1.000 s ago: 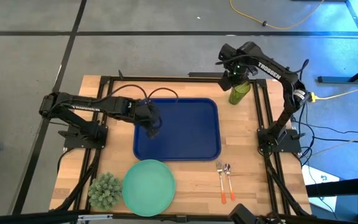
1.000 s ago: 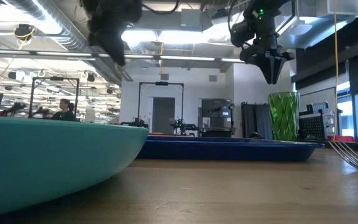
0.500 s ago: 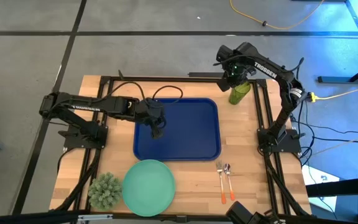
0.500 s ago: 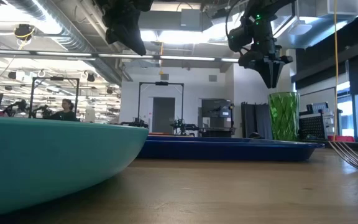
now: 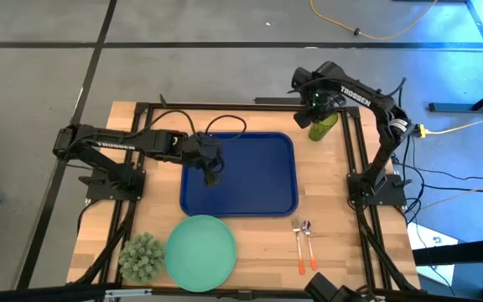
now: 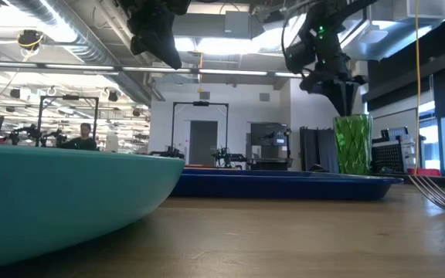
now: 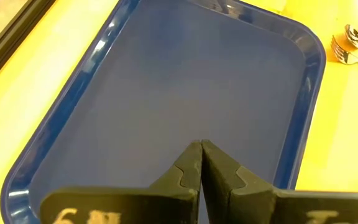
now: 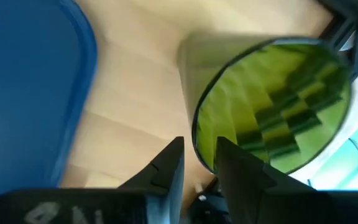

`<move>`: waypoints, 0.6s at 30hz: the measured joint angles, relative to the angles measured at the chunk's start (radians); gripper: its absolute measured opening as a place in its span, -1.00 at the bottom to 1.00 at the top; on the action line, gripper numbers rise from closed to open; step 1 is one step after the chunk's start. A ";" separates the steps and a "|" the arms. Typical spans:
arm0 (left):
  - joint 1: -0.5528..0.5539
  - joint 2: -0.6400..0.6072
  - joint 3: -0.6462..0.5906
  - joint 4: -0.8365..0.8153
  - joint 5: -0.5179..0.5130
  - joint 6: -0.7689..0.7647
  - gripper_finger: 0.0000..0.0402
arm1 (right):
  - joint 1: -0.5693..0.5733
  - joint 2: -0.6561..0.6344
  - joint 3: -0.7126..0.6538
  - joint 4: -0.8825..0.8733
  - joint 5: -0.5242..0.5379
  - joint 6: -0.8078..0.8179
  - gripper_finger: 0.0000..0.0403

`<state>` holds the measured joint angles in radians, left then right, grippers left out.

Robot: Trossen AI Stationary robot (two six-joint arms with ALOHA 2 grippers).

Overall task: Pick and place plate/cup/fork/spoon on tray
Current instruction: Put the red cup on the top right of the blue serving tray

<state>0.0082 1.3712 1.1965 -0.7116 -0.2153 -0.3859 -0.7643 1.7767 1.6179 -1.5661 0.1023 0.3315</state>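
The olive-green cup (image 5: 323,126) (image 6: 352,144) stands upright on the wood at the far right, beside the blue tray (image 5: 250,201). My right gripper (image 6: 344,106) (image 8: 199,155) points down just above the cup's rim (image 8: 194,134), open by a narrow gap and touching nothing. My left gripper (image 5: 211,178) (image 7: 201,146) hangs shut over the tray's left part. The mint-green plate (image 5: 200,252) lies at the near edge. The orange-handled fork (image 5: 296,243) and spoon (image 5: 309,245) lie side by side at the near right.
A spiky grey-green plant (image 5: 141,257) sits at the near left corner, touching the plate's left side. A black frame (image 5: 355,159) runs along the table's sides and far edge, close behind the cup. Bare wood shows between the tray and the cutlery.
My right gripper has sunk toward the cup and shifted slightly over its rim, its narrow gap unchanged. My left gripper tipped upward a little over the tray early on, then kept still, staying shut.
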 joint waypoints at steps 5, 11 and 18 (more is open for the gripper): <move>0.000 0.000 0.000 0.000 0.000 0.000 -1.00 | 0.000 0.000 -0.075 0.027 0.000 -0.007 -0.52; 0.000 0.000 0.000 0.000 0.000 0.001 -1.00 | 0.000 0.000 -0.122 0.087 0.001 -0.123 -0.52; 0.000 0.000 0.000 0.000 0.000 0.003 -1.00 | 0.001 0.000 -0.123 0.093 0.023 -0.166 -0.88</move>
<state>0.0082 1.3712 1.1965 -0.7116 -0.2157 -0.3827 -0.7635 1.7767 1.4952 -1.4731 0.1251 0.1652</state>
